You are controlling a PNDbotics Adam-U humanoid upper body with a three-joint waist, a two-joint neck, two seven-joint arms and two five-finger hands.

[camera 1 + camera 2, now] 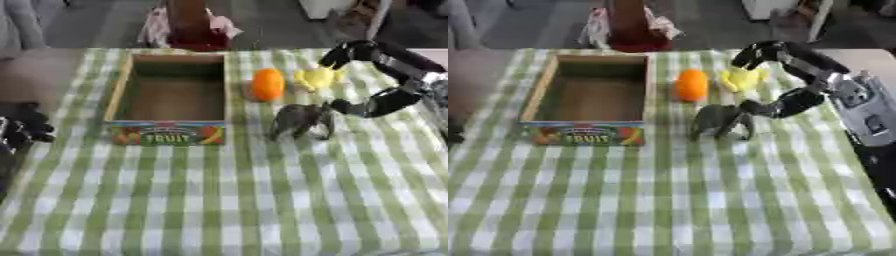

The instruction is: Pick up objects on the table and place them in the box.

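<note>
A green-and-white checked tablecloth point(219, 200) covers the table before me. My left hand point(26, 127) rests idle, left of the box, fingers loosely curled and holding nothing. The open wooden box point(540, 90) stands empty; the front panel nearest me reads "FRUIT" among painted fruit. Right of the box stands a grey toy elephant point(721, 120). My right hand point(785, 75) reaches in from the right, thumb beside the elephant, fingers arched above a yellow toy point(741, 78), spread open and grasping nothing. Between the yellow toy and the box's far right corner sits an orange point(691, 85).
</note>
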